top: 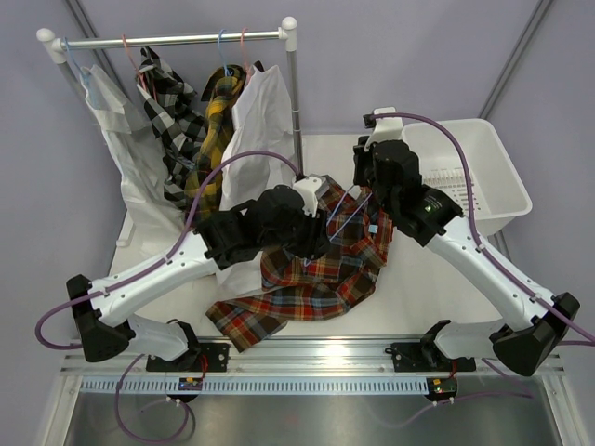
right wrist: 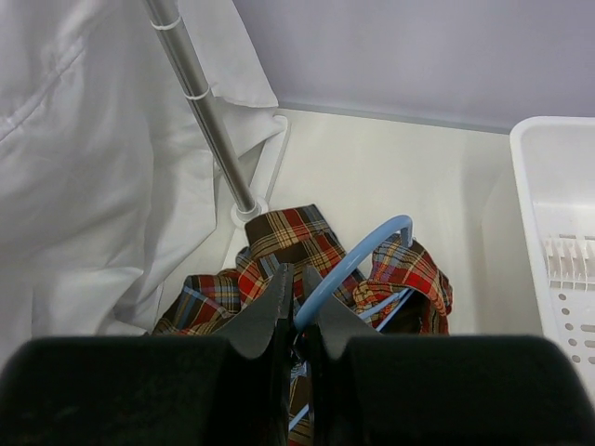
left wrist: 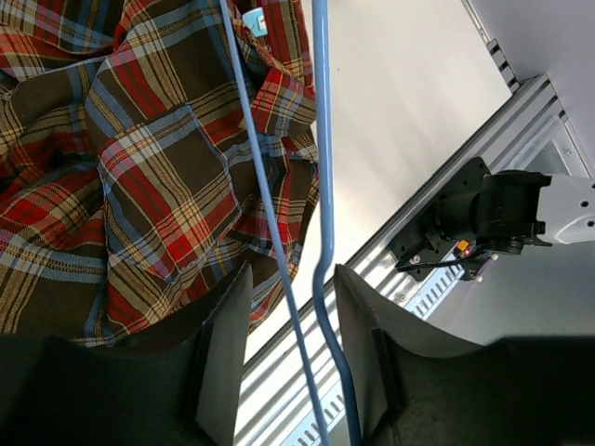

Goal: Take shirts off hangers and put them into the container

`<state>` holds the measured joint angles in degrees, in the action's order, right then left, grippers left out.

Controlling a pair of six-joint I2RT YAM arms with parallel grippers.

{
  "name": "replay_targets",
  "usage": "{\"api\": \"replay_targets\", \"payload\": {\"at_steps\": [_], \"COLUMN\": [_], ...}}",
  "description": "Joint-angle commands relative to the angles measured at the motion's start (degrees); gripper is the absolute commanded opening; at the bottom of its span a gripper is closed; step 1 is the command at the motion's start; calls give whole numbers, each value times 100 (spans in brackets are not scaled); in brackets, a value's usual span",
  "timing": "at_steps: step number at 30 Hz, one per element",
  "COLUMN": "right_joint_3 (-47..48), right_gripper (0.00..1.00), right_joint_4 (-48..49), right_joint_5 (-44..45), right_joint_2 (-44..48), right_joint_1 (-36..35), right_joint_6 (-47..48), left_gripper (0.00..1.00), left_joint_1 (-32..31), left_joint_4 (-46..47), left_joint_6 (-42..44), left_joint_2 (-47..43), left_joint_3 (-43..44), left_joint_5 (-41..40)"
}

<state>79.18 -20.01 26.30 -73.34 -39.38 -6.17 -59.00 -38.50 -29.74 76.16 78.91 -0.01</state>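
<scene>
A red-orange-blue plaid shirt [top: 316,279] [left wrist: 139,186] [right wrist: 288,237] lies crumpled on the table between the arms, now off its light blue hanger [top: 346,212] [left wrist: 321,186] [right wrist: 358,260]. My right gripper [top: 370,216] [right wrist: 299,279] is shut on the base of the hanger's hook, which curves up and away from it. My left gripper [top: 321,212] [left wrist: 290,316] straddles two of the hanger's blue wires. Its jaws stand apart, with a gap on each side of the wires. The white container [top: 507,172] [right wrist: 558,186] sits at the right with nothing in it.
A clothes rail [top: 177,39] on an upright post [top: 296,102] [right wrist: 209,121] carries a white shirt [top: 116,121], a black-white checked one [top: 167,121], a yellow-black plaid one [top: 216,121] and another white one [top: 260,121] [right wrist: 84,167]. An aluminium rail [top: 307,381] edges the table front.
</scene>
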Motion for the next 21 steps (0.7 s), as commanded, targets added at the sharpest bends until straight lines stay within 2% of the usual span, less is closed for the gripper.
{"api": "replay_targets", "payload": {"at_steps": [1,4,5,7,8,14,17,18,21], "right_joint_3": [300,291,274,230,212,45,89,98,124], "right_gripper": [0,0,0,0,0,0,23,39,60], "right_joint_4": [384,340,296,243,174,-326,-714,-793,-1092], "right_joint_5": [244,243,226,191,165,-283,-609,-766,-1056], "right_joint_2": [-22,-22,-14,4,13,180,311,373,610], "right_joint_1": [-79,-105,-123,-132,-141,-141,-141,-141,-141], "right_joint_6": [143,125,125,64,29,-340,-498,-551,-648], "left_gripper": [40,29,19,10,1,0,0,0,0], "left_joint_1": [-41,-41,-41,-41,-50,-50,-50,-50,-50], "left_joint_4": [80,80,71,80,71,71,45,10,-149], "left_joint_6": [-24,12,55,117,195,609,767,802,926], "left_joint_2": [-198,-251,-294,-373,-443,-786,-989,-1076,-1252], "left_joint_3": [-69,-87,-87,-113,-122,-297,-438,-464,-552], "left_joint_5": [27,-174,-253,-341,-437,-728,-842,-869,-983]}}
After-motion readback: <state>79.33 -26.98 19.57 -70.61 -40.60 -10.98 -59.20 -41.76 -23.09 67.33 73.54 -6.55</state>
